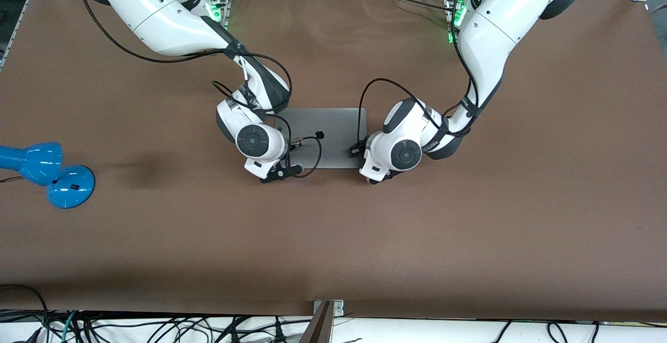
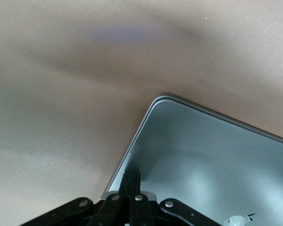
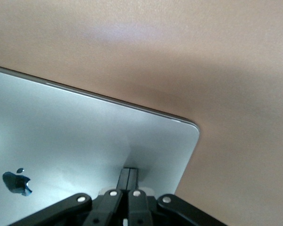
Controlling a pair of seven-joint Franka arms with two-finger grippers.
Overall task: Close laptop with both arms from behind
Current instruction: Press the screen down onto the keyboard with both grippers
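Note:
The grey laptop (image 1: 325, 132) lies in the middle of the table with its lid down low and its dark apple logo (image 3: 16, 181) facing up; the keyboard and screen are hidden. My left gripper (image 2: 131, 175) is shut, its tips on the lid (image 2: 203, 155) near the corner toward the left arm's end. My right gripper (image 3: 129, 172) is shut, its tips on the lid (image 3: 75, 136) near the corner toward the right arm's end. In the front view both wrists (image 1: 260, 145) (image 1: 393, 152) cover the grippers at the laptop's two ends.
A blue desk lamp (image 1: 49, 173) lies on the brown table (image 1: 333, 239) at the right arm's end. Black cables (image 1: 312, 150) loop over the lid. A faint bluish glow (image 2: 118, 33) falls on the table past the lid's front edge.

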